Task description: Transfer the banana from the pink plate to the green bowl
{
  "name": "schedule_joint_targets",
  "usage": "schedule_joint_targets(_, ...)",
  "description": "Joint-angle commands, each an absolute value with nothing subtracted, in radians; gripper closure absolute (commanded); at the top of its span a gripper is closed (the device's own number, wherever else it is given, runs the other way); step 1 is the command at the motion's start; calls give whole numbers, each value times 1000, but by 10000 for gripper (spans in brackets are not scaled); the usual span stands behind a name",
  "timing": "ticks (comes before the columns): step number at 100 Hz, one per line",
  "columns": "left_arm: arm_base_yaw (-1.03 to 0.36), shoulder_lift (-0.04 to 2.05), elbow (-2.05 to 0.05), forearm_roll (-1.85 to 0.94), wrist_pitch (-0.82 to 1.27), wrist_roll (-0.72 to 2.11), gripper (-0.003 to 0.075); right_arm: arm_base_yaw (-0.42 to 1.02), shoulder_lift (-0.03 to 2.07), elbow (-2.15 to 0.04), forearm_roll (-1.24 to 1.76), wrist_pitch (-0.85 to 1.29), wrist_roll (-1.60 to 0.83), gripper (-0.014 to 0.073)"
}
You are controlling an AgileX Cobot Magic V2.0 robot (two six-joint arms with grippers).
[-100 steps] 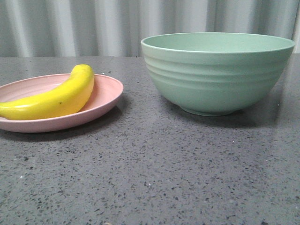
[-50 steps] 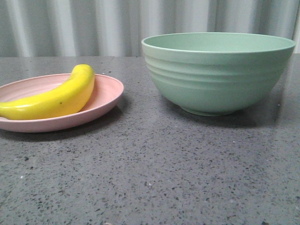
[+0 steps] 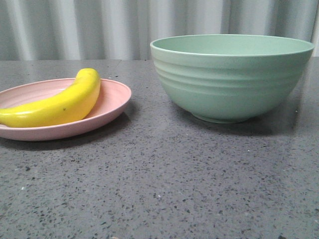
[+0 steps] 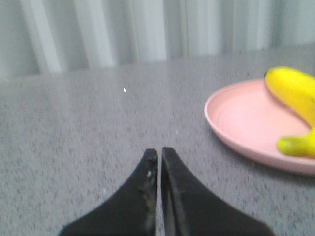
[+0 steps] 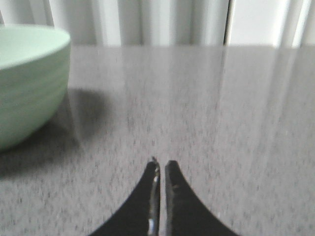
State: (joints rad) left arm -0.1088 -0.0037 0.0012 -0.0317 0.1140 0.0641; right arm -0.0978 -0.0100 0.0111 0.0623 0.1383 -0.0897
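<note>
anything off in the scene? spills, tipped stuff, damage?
Nothing stands out. The banana lies on the pink plate, the green bowl sits upright beside it, and both pincers, left and right, are shut over bare table.

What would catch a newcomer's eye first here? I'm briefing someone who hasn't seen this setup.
Probably the bright yellow banana, lying across the pink plate on the left of the grey table. Next, the big green bowl standing to the right, apart from the plate. In the wrist views, the left gripper and right gripper are shut, holding nothing.

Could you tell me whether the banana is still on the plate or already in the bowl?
On the plate: the banana lies across it, apart from the bowl.
</note>
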Motion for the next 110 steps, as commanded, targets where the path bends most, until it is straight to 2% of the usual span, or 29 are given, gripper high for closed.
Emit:
schedule_joint_targets(1, -107, -32, 11, -43, -19, 57, 741, -103, -33, 30, 54, -14, -92, 660)
schedule_joint_targets(21, -107, -32, 11, -107, -105, 57, 741, -103, -33, 18, 62, -77, -92, 660)
schedule_joint_targets(38, -107, -16, -29, -202, -95, 57, 741, -103, 0, -52, 62, 26, -92, 659)
schedule_joint_targets(55, -107, 100, -162, -189, 47, 57, 741, -103, 117, -162, 78, 163, -92, 657)
schedule_joint_targets(70, -107, 225, -235, -189, 37, 57, 741, -103, 222, -241, 237, 199, -92, 657)
schedule_joint_targets(97, -107, 339, -241, -209, -48, 57, 738, -103, 258, -245, 242, 172, -92, 657)
schedule_joint_targets(104, -107, 355, -241, -209, -59, 57, 709, -103, 258, -245, 242, 191, -92, 657)
schedule_joint_targets(110, -107, 369, -241, -209, -80, 57, 623, -103, 258, -245, 242, 213, -92, 657)
